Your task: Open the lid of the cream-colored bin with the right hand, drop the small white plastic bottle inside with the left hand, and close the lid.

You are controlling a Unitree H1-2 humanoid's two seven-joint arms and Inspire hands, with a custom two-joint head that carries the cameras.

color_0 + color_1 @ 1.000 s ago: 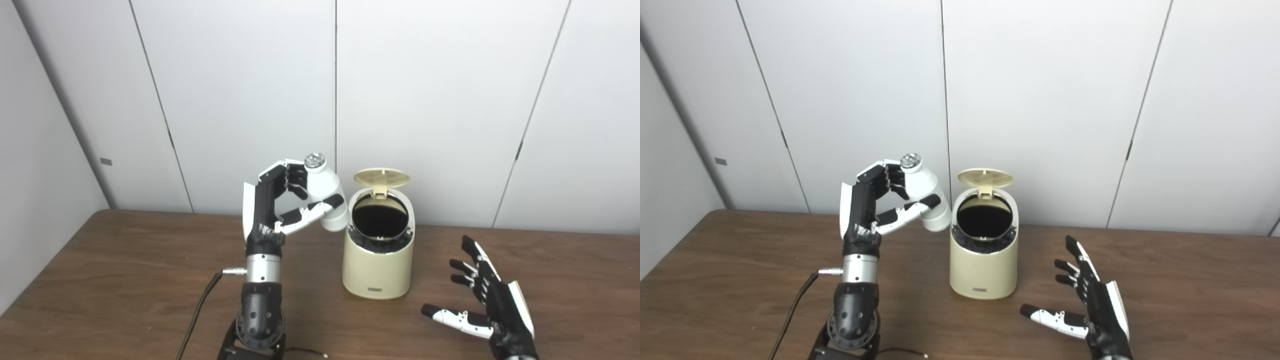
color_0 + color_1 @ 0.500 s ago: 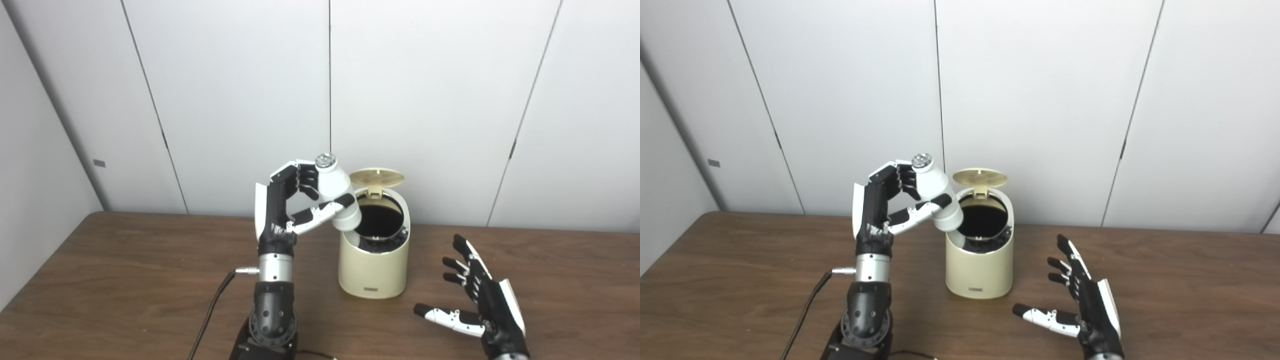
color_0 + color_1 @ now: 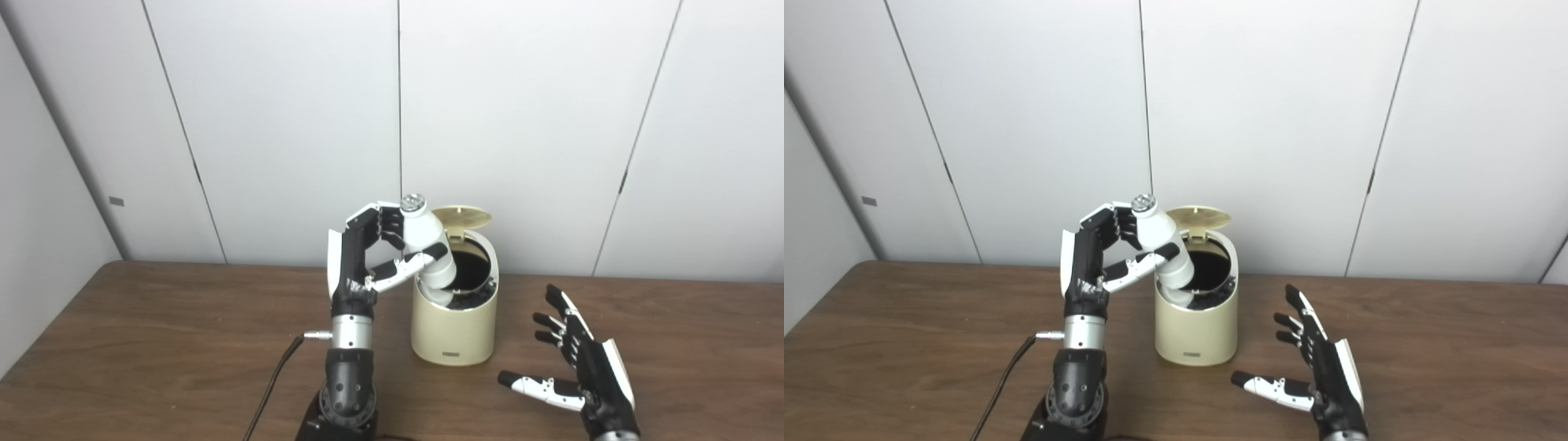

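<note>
One bin [image 3: 453, 324], lid [image 3: 462, 215] up, left hand [image 3: 373, 257] gripping bottle [image 3: 429, 248] over its mouth, right hand [image 3: 582, 373] spread, empty.

Glossy white plastic bottle [image 3: 429, 248]; matt wood-grain table [image 3: 153, 343].

Your way into the cream-colored bin [image 3: 453, 327] is from its left: the raised lid [image 3: 462, 215] blocks the back, and the spread right hand [image 3: 582, 373] stands near its right side.
</note>
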